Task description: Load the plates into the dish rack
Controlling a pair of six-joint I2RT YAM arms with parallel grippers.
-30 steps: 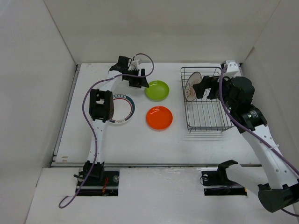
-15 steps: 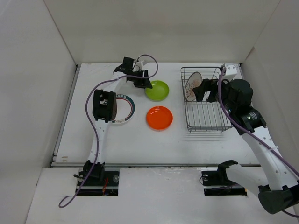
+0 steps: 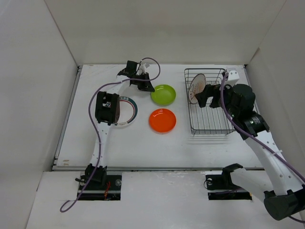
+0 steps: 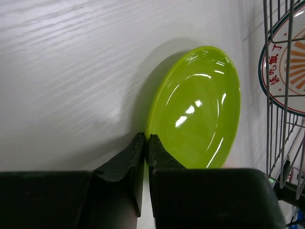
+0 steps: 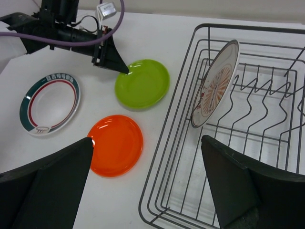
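Glossy lime-green round plate (image 3: 163, 94) is clenched at its left rim by the left hand (image 4: 147, 140). The black wire dish rack (image 3: 189, 109) lies rightward, beneath the released right hand (image 5: 147, 139).

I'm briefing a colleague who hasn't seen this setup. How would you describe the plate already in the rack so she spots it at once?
Find the black wire dish rack on the right side of the table. A plate stands on edge near its far left corner. It is white with an orange sunburst centre, and it is the only plate inside the rack.
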